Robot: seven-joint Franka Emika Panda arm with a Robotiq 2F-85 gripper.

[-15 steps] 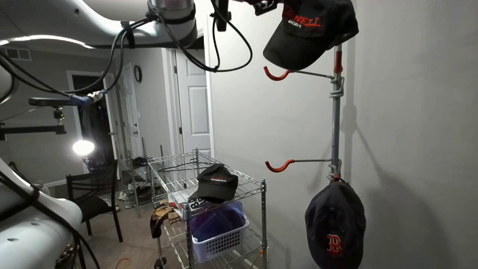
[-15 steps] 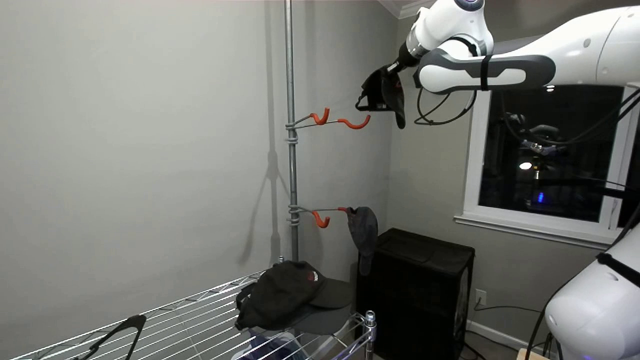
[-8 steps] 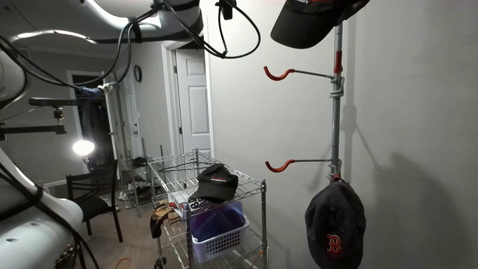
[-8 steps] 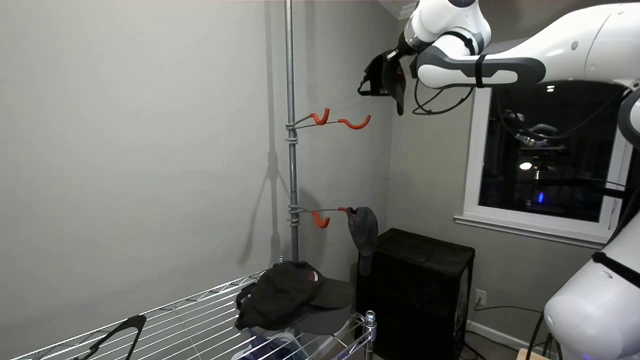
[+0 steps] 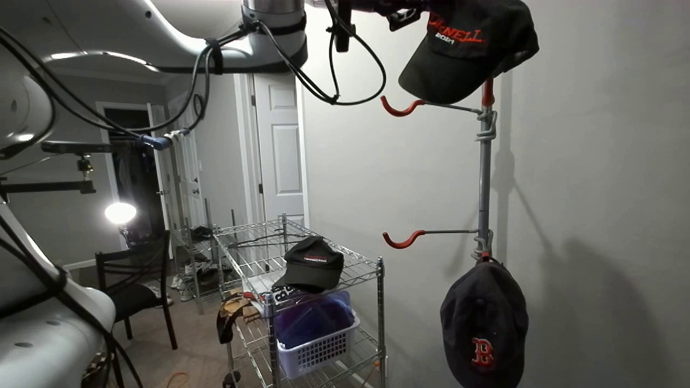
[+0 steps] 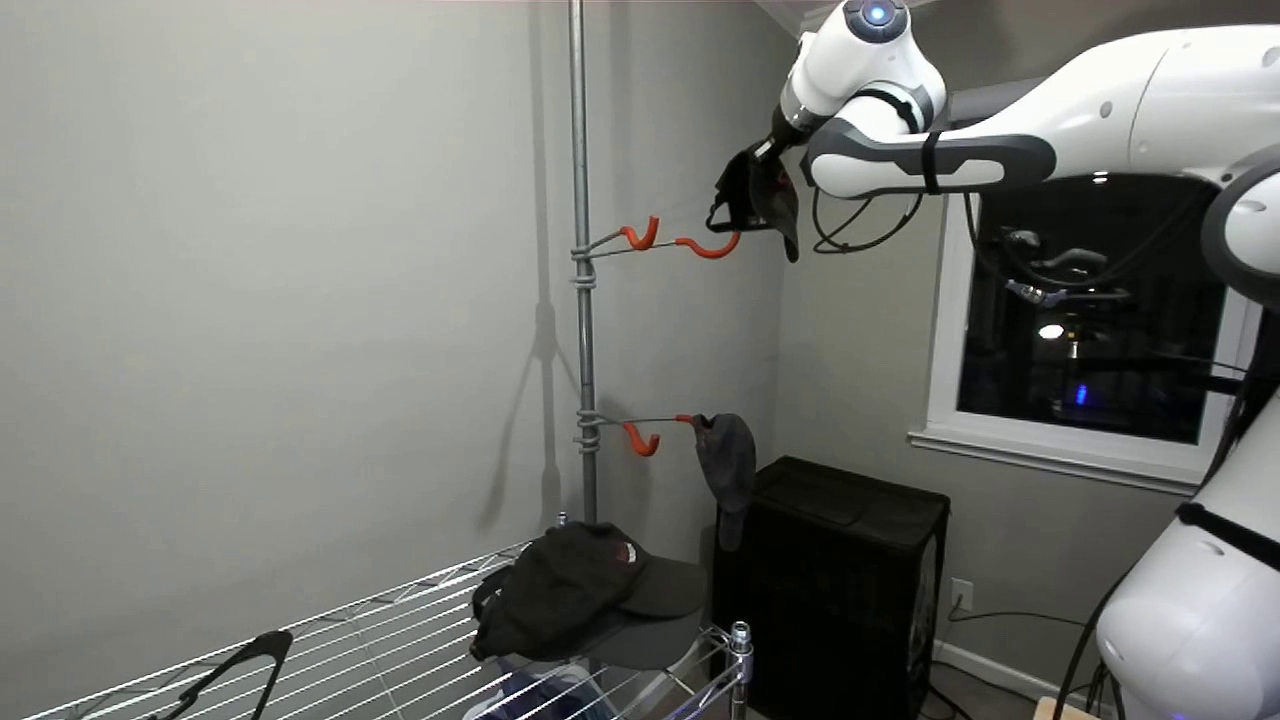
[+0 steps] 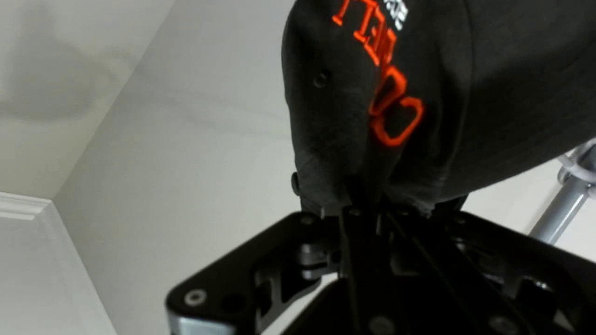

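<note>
Hanging up high in both exterior views, the arm stretches out roughly level, wrist bent so the claw points sideways toward the pole. The cap is black, with red letters across the front and a little white 2021 under them, brim tipped downward, fabric creased through the lettering. It's up by one of the upper red hooks, though I can't tell if they touch. That claw is clamped pretty much all the way closed, pinching a fold of the crown.
</note>
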